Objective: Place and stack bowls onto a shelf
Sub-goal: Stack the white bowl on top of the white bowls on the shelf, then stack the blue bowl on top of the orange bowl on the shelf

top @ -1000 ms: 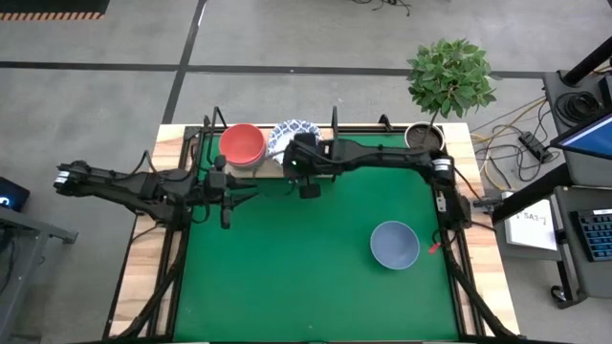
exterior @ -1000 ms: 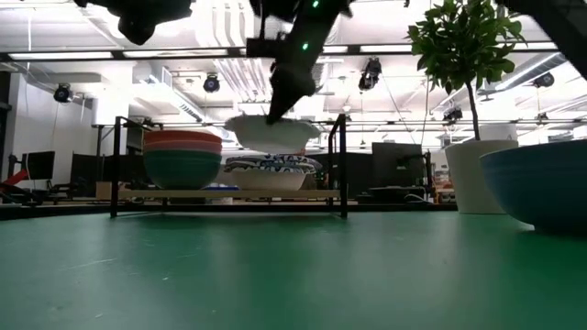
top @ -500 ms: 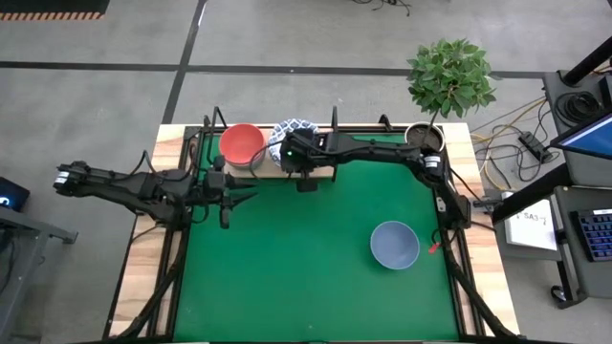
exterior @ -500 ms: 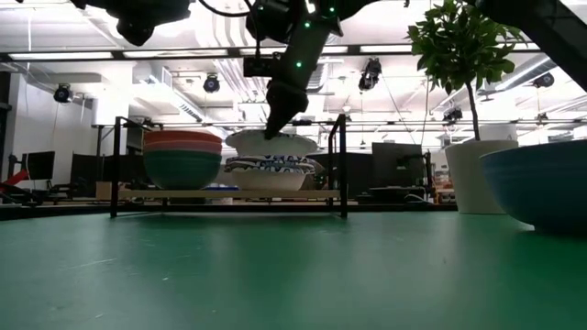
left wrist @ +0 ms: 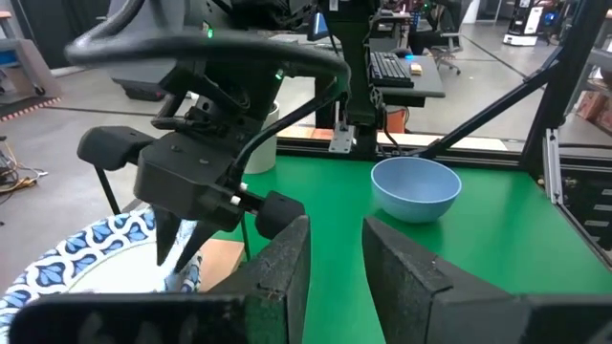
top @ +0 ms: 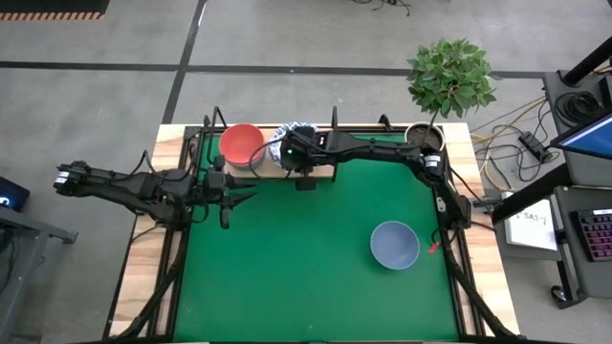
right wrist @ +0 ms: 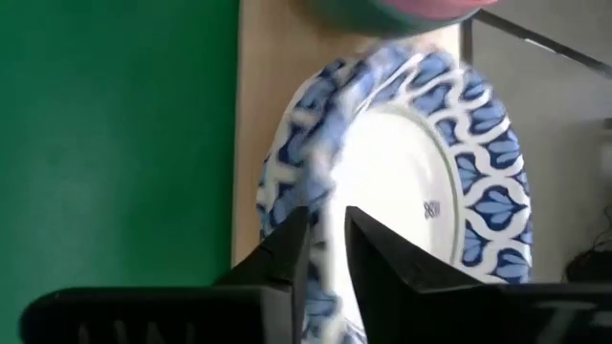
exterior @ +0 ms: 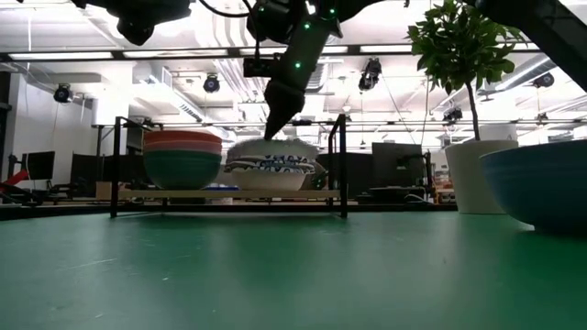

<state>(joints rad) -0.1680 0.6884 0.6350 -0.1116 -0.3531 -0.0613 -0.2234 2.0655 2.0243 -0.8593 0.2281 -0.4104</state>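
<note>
The shelf (exterior: 229, 193) stands at the table's far edge. On its left part is a stack of bowls (exterior: 182, 158) with the red one on top (top: 241, 143). Beside it sits a stack of white bowls with blue patterned rims (exterior: 271, 167). My right gripper (exterior: 273, 136) reaches over the shelf and is opening on the top white-blue bowl (right wrist: 411, 182). A grey-blue bowl (top: 394, 245) rests on the green mat toward the right. My left gripper (top: 244, 196) hovers open near the shelf's left end, touching nothing. My right gripper is letting go of the top white-blue bowl's rim (right wrist: 330, 225) on the side toward the table's near edge, one finger (right wrist: 285, 250) on each side of the wall. It comes from above, slanting down. The bowl sits level, nested on the white-blue bowls below it.
A white plant pot (exterior: 477, 174) with a leafy plant stands at the table's far right corner. The shelf's black rod supports (exterior: 341, 165) rise beside the white-blue stack. The shelf board's right part (top: 325, 172) lies under my right arm. Green mat (top: 287, 277) spreads toward the near edge.
My right gripper has moved down and a little toward the far left, and is now opening on the white-blue bowl. The bowl, held clear above the white-blue stack a second ago, now sits nested on top of it.
</note>
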